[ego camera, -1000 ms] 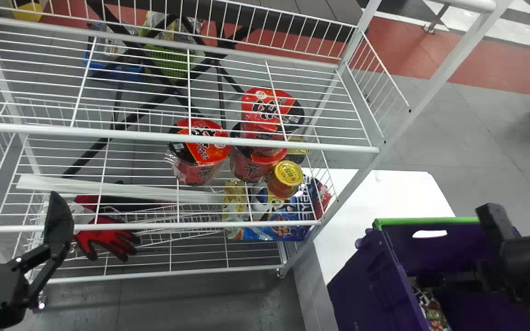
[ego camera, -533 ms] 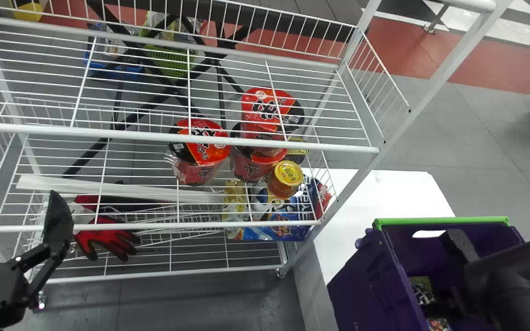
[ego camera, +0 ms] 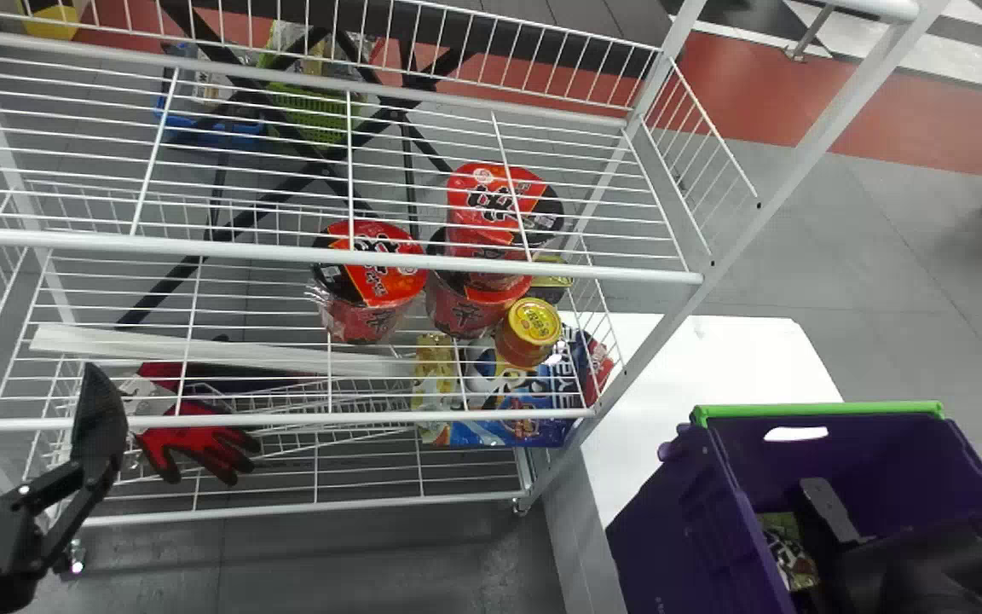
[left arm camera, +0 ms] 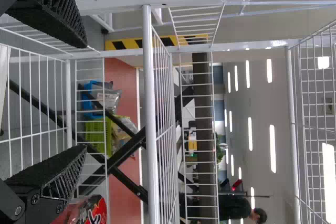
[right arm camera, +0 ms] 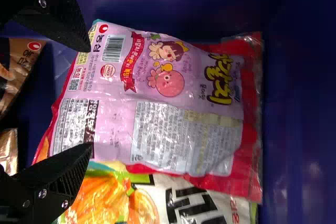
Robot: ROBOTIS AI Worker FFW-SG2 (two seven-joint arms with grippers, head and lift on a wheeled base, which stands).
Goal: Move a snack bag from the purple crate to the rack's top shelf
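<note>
— "Where, from where I stand, lies the snack bag [right arm camera: 168,129]?"

— "Inside the purple crate [ego camera: 678,512], overlapping a second packet [right arm camera: 157,200]."

— "And the fingers [right arm camera: 60,22]?"

— "Right gripper [ego camera: 832,512]: spread wide over the bag's end, grasping nothing; contact cannot be told. Left gripper [ego camera: 101,418]: idle at the white rack [ego camera: 457,263], likewise parted, with nothing between."

The left gripper [ego camera: 92,452] hangs at the head view's lower left, its black fingers [left arm camera: 55,177] spread apart. At lower right, the right gripper [ego camera: 836,512] reaches downward beneath its black forearm [ego camera: 926,567], fingers parted too.
</note>
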